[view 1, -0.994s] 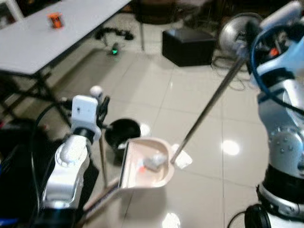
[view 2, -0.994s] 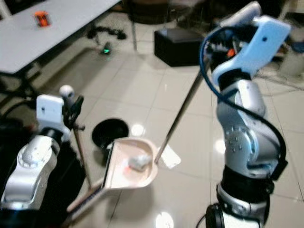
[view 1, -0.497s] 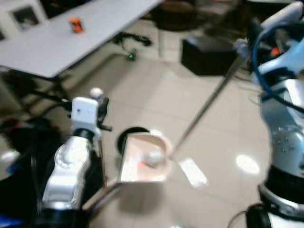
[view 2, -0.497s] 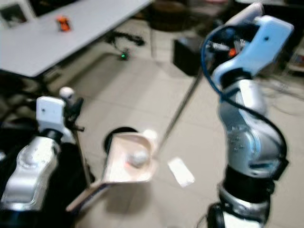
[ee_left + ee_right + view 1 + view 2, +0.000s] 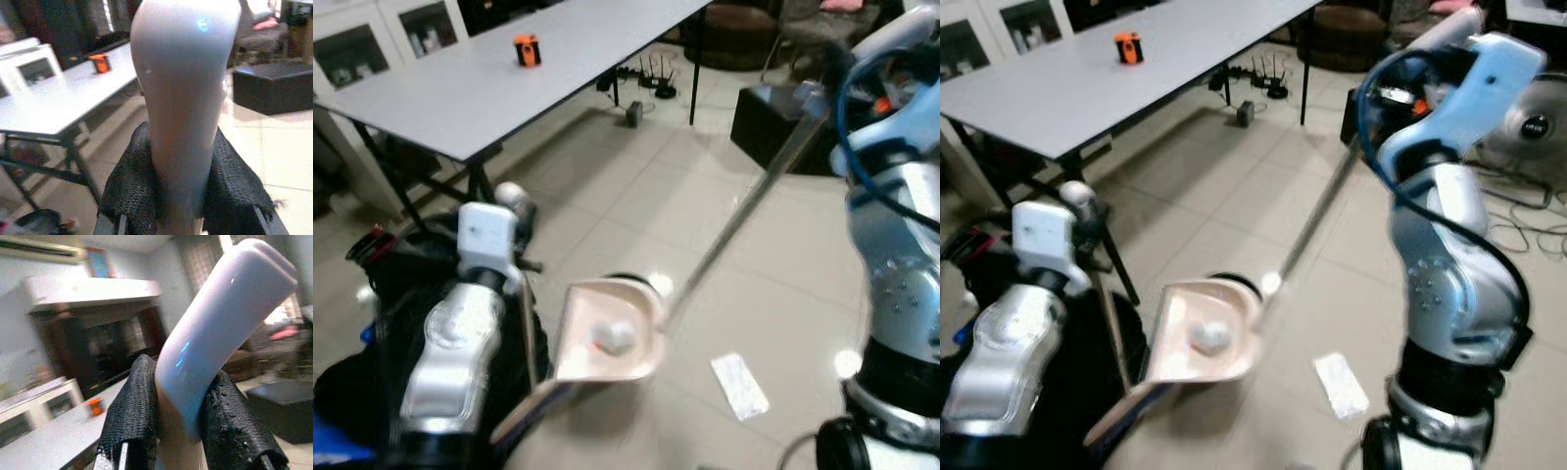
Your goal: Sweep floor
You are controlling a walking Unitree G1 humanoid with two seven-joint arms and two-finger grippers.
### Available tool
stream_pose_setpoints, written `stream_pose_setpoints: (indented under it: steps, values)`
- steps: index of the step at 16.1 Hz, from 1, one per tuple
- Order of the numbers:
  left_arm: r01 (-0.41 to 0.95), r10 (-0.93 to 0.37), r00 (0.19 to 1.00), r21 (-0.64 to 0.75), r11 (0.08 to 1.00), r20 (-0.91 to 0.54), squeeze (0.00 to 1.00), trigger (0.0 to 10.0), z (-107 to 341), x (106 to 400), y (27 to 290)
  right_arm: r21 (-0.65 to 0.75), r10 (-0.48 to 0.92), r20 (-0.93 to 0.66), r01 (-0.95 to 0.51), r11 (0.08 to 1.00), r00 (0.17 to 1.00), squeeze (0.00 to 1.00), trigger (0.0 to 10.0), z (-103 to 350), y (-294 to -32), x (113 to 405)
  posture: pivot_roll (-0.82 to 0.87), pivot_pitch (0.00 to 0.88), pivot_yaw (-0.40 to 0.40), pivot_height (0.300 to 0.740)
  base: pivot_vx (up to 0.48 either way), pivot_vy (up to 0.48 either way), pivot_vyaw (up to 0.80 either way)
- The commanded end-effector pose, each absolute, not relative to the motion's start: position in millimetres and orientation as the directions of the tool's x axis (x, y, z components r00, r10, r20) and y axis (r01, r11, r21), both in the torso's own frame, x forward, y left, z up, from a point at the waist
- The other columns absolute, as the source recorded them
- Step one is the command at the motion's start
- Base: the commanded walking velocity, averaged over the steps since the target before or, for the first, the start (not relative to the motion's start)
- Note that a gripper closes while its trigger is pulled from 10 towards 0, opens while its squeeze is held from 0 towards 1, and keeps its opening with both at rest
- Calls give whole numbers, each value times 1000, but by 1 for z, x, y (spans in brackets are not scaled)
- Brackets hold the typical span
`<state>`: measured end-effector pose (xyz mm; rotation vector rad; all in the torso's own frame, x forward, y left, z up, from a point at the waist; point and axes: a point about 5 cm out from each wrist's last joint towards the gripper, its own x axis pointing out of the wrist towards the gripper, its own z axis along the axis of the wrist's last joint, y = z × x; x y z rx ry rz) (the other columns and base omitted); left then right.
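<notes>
Showing the scene from the largest element down, we see a grey table at upper left on the tiled floor, with an orange object on top. Our right gripper is clenched on the pale dustpan handle; the dustpan's metal shaft slants down to the pan. Our left gripper grasps the broom handle. Inside the raised pan lies a crumpled ball. A paper scrap lies on the floor just beside it.
</notes>
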<state>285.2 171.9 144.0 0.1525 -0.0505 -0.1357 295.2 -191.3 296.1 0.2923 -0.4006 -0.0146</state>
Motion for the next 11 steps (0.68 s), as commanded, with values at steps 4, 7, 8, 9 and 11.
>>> stream_pose_setpoints:
  steps: [4,7,8,9,11]
  values:
    - [119,-135,988,183,976,79,0,10000,155,286,179,302,-75,440,-69,951,895,0,10000,309,-190,291,-82,7,50,740,409,0,-716]
    - [94,-106,992,174,980,61,0,10000,151,286,182,277,-76,438,-53,959,896,0,10000,307,-191,292,-81,7,51,740,236,0,0]
    - [88,-100,993,174,981,59,0,10000,151,286,183,272,-73,441,-56,961,894,0,10000,308,-190,292,-77,7,52,740,0,0,0]
    - [87,-99,993,174,981,59,0,10000,151,286,183,273,-73,442,-57,960,894,0,10000,308,-190,292,-77,7,52,740,0,0,0]
    - [71,-81,995,174,982,49,0,10000,151,286,186,254,-60,456,-65,965,888,0,10000,309,-187,293,-75,9,54,740,0,0,0]
